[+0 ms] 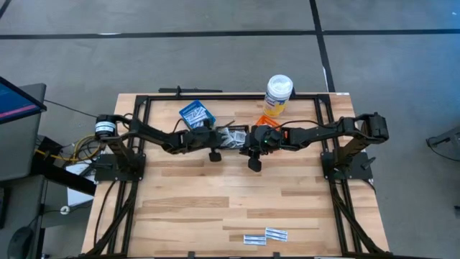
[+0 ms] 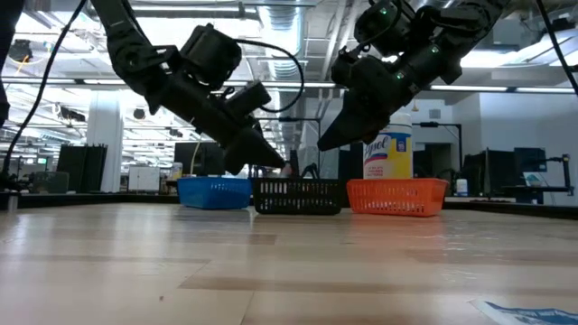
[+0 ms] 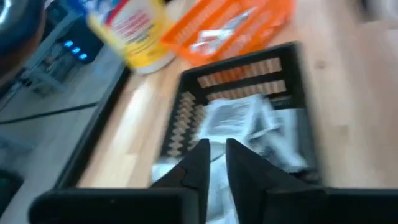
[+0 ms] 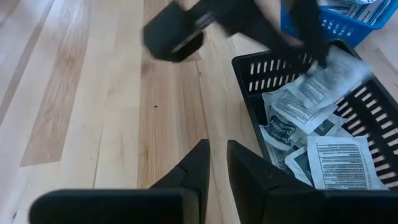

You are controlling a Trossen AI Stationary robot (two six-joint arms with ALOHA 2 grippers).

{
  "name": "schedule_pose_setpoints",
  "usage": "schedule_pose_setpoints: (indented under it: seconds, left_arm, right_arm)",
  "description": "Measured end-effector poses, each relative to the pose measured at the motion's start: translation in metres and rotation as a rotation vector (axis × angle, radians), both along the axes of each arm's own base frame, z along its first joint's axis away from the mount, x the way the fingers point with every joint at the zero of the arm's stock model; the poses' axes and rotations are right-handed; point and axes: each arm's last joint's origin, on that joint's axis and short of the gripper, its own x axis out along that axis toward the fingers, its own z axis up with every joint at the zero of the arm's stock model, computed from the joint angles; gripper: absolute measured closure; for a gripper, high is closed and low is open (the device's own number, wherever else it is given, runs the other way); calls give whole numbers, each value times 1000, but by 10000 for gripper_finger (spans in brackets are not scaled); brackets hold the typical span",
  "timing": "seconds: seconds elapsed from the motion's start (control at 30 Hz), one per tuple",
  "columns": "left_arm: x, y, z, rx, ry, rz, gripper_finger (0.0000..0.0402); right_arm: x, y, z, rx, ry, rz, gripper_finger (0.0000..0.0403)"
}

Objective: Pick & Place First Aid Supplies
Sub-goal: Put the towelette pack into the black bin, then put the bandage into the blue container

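Tools (image 1: 228, 139) crowding black basket (image 4: 245, 68) rim

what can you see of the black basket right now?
The black basket is a small rectangular bin of slotted, plastic-looking walls, upright on the wooden table between the blue basket and the orange basket. White printed packets fill it loosely. The left gripper hangs over it, its fingers slightly apart.

The worktop (image 1: 230, 201) is seen from overhead and level; the black basket (image 4: 323, 124) is viewed closely from both wrists.
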Motion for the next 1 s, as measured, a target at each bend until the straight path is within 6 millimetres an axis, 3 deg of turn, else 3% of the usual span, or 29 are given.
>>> schedule_pose_setpoints:
  seconds: [0.17,0.3,0.6,0.77,1.0]
  left_arm:
    - [2,-14,2,-7,-10,-84,313]
    - [-1,-26,17,-3,-75,-128,291]
    - [-15,-46,53,-2,-205,-193,284]
    - [-17,-46,57,-1,-220,-191,289]
    - [-17,-43,57,-1,-215,-181,293]
  right_arm:
    - [0,0,0,0,0,0,353]
    - [0,0,0,0,0,0,353]
    - [1,1,1,-19,-11,17,353]
    - [0,34,-1,-61,14,170,342]
    - [-14,89,-10,166,156,208,292]
